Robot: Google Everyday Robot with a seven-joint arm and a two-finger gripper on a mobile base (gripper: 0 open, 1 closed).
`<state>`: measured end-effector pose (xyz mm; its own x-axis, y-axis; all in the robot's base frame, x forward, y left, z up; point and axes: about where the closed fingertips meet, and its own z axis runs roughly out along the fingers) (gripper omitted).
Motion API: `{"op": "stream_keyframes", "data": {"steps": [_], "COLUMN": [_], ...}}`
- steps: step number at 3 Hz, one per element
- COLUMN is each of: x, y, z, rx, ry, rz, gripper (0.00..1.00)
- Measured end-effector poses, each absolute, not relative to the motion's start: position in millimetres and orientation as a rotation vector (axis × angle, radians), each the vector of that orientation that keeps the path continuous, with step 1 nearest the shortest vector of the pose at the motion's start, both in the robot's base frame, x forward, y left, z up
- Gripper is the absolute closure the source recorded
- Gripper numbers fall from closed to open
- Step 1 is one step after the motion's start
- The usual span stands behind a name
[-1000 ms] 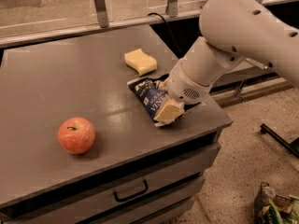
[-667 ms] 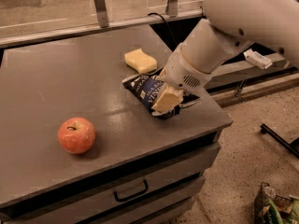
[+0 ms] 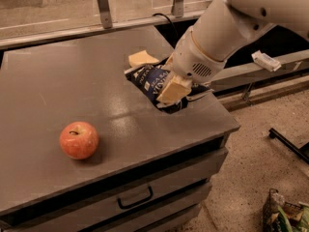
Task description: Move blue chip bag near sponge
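Note:
The blue chip bag (image 3: 150,79), dark navy with white lettering, is held up above the grey table's right side. Its far edge hides part of the pale yellow sponge (image 3: 140,58) behind it. My gripper (image 3: 172,91) comes down from the white arm (image 3: 212,33) onto the bag's right half and is shut on it. One yellowish finger pad (image 3: 174,88) shows on top of the bag. The near right part of the bag is hidden under the gripper.
A red apple (image 3: 79,139) sits on the table's near left. The table's right edge runs just beside the bag. A drawer handle (image 3: 135,198) shows below the front edge. A metal rail (image 3: 104,6) stands behind the table. A bag of greens (image 3: 287,214) lies on the floor.
My gripper has moved up with the blue chip bag, lifting it so that it hides part of the sponge. The apple has not moved.

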<state>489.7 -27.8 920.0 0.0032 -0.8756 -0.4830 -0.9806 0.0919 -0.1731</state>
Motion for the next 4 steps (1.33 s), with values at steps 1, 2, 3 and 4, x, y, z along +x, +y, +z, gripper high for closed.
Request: {"op": "stream_keyframes", "data": {"steps": [1,2,3,4], "x": [505,535,572,603], "y": [-38,-61,-83,-90], "z": [931,947,970,988], "rx": [-1.793,-1.790,-1.756,-1.711], "ry": [1.886,1.856,1.809,1.753], "rz": [0.241,0.188,0.139,0.116], "gripper": [1.00,1.00,1.00,1.00]}}
